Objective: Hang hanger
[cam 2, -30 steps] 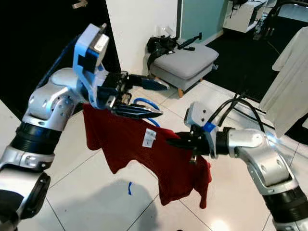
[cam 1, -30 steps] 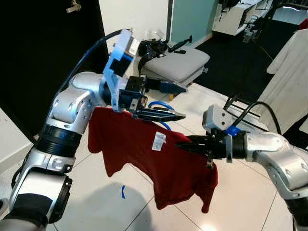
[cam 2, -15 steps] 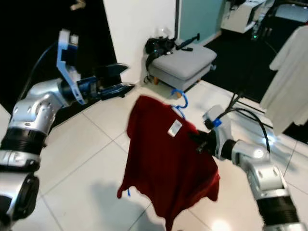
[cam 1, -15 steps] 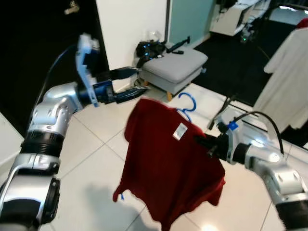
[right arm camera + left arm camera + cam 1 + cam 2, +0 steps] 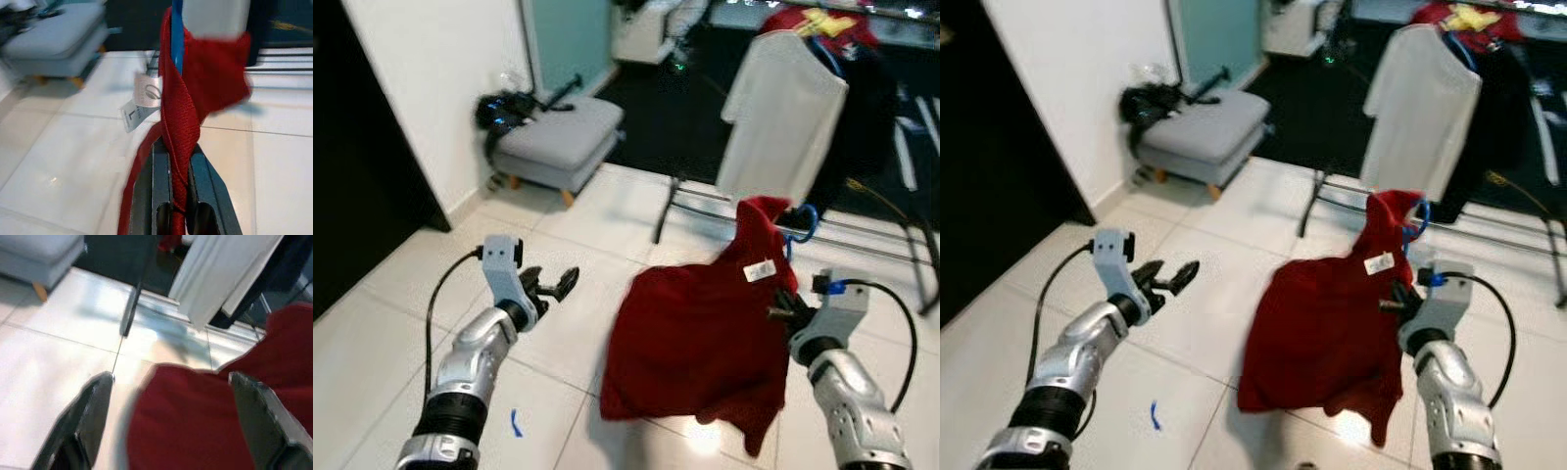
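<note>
Now the right gripper (image 5: pixel 781 305) clamps the red-shirted hanger (image 5: pixel 803 223).

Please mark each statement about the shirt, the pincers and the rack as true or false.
1. The right pincer is shut on the red shirt. True.
2. The left pincer holds the shirt too. False: it is open and apart from it.
3. The blue hanger already hangs on the rack. False: it is held in the air.
4. A white garment hangs on the rack. True.
</note>
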You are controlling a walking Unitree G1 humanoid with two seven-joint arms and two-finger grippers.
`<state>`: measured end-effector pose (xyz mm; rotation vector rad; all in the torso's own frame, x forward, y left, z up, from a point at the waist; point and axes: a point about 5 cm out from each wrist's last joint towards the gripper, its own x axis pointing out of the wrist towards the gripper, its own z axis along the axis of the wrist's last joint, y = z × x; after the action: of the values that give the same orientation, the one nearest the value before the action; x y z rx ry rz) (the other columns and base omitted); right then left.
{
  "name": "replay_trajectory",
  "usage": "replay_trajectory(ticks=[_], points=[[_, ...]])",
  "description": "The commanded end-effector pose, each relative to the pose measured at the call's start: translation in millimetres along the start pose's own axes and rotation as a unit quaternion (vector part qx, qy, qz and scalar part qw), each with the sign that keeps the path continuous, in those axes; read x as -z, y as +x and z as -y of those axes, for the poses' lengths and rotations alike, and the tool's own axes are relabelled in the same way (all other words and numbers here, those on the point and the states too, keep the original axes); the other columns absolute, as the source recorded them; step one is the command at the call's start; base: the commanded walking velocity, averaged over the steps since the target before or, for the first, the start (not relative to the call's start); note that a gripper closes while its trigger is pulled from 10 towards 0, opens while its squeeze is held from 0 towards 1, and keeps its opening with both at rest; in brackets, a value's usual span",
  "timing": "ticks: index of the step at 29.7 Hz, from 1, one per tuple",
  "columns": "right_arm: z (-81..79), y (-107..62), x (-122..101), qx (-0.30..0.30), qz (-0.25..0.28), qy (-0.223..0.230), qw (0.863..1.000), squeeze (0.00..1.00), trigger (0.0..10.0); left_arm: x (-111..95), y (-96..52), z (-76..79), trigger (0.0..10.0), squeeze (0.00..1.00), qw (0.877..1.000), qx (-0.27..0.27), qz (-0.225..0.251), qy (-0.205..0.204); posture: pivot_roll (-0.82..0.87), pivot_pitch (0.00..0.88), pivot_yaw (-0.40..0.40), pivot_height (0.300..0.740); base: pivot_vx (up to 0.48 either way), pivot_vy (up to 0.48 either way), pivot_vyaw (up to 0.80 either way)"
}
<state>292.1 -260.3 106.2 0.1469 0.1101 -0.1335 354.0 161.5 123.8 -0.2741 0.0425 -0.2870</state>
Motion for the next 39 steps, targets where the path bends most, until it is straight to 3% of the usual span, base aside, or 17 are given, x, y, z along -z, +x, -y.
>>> replay_trajectory(ticks=[1,9,16,24,36,39], points=[[-0.9,2.1,-10.3,0.004,0.031,-0.001,1.000,0.00,0.0,5.7,-3.2,-3.6,10.0,0.00,1.000,-0.010,-0.004,0.001,-0.07,0.153,0.042,0.740,0.480,0.000,0.00],[-2.8,4.2,-5.4,0.027,0.044,-0.003,0.999,0.00,0.0,9.5,-3.0,-0.8,10.0,0.00,0.999,-0.049,0.006,0.010,-0.09,0.114,0.031,0.740,0.480,0.000,0.00],[-2.8,8.1,-6.3,0.026,0.046,-0.004,0.999,0.00,0.0,9.7,-1.0,0.9,10.0,0.00,0.999,-0.051,0.012,0.007,-0.08,0.111,0.019,0.740,0.480,0.000,0.00],[-1.8,8.6,-6.1,0.031,0.049,0.003,0.998,0.00,0.0,9.9,1.2,4.3,10.0,0.00,0.999,-0.044,0.013,0.015,-0.09,0.109,0.024,0.740,0.480,0.000,-0.76],[0.6,10.3,-6.3,0.029,0.054,0.001,0.998,0.00,0.0,10.1,3.5,5.8,10.0,0.00,0.998,-0.049,0.017,0.017,-0.10,0.109,0.016,0.740,0.480,0.000,0.00],[-0.2,11.3,-5.5,0.026,0.051,0.003,0.998,0.00,0.0,9.9,3.3,5.0,10.0,0.00,0.998,-0.049,0.018,0.019,-0.10,0.112,0.017,0.740,0.480,0.000,-0.80]])
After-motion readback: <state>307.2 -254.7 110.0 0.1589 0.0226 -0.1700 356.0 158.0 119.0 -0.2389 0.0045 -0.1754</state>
